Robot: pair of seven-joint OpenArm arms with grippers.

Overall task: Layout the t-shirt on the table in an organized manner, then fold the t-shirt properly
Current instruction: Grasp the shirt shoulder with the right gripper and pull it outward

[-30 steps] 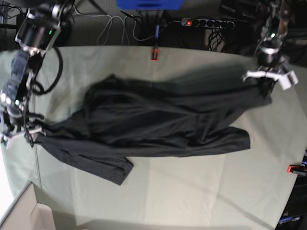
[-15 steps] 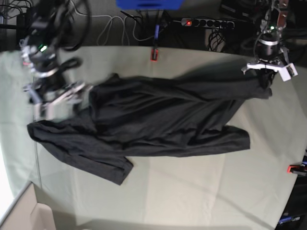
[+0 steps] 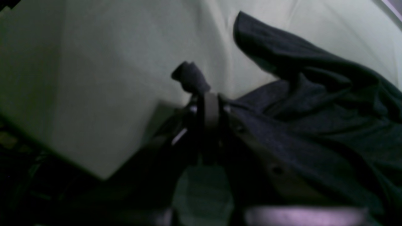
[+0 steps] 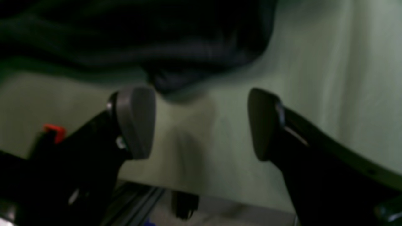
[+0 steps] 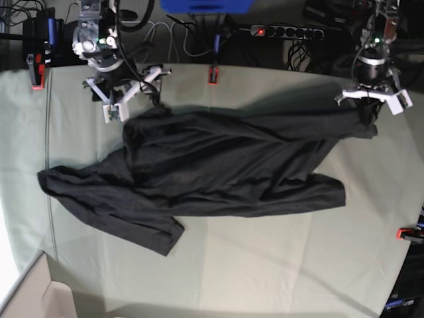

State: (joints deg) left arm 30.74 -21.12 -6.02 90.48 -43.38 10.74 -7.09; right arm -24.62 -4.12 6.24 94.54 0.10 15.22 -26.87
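The charcoal-black t-shirt (image 5: 218,165) lies crumpled and stretched sideways across the pale grey-green table (image 5: 265,265). At the far right, my left gripper (image 5: 366,114) is shut on the shirt's edge; in the left wrist view a tuft of the t-shirt (image 3: 314,125) sticks out past the left gripper (image 3: 204,97). My right gripper (image 5: 134,93) hovers open at the far left, just above the shirt's upper left corner. In the right wrist view the right gripper (image 4: 201,122) has its jaws wide apart over bare cloth, with the t-shirt (image 4: 157,47) just beyond the fingertips.
Red clamps (image 5: 213,75) (image 5: 407,232) (image 5: 36,69) sit on the table's edges, one clamp (image 4: 54,130) beside my right finger. A power strip (image 5: 285,31) and cables lie behind the table. A cardboard box (image 5: 33,298) stands at the near left corner.
My right gripper has moved, still open, from the shirt's left end to the far left corner of the shirt. The left gripper keeps its hold.
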